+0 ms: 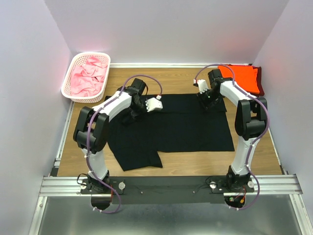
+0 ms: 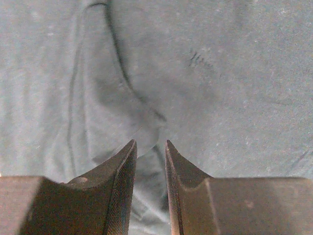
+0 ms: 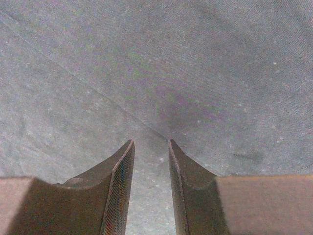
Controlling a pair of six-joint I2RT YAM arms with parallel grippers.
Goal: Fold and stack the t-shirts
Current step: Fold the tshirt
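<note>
A black t-shirt (image 1: 181, 127) lies spread flat across the middle of the table. My left gripper (image 1: 129, 116) is down on its far left part. The jaws stand narrowly apart over a bunched fold of the black cloth (image 2: 146, 122) with creases running toward them. My right gripper (image 1: 210, 103) is down on the shirt's far right part. Its jaws stand slightly apart over flat black cloth (image 3: 195, 73), and a fold line ends at the fingertips (image 3: 128, 147). A folded orange t-shirt (image 1: 242, 78) lies at the far right on a dark maroon one (image 1: 260, 83). Pink t-shirts (image 1: 88, 76) fill the basket.
The white lattice basket (image 1: 73, 62) stands at the far left corner against the wall. White walls close in the table on three sides. Bare wood (image 1: 195, 164) shows along the near edge in front of the black shirt.
</note>
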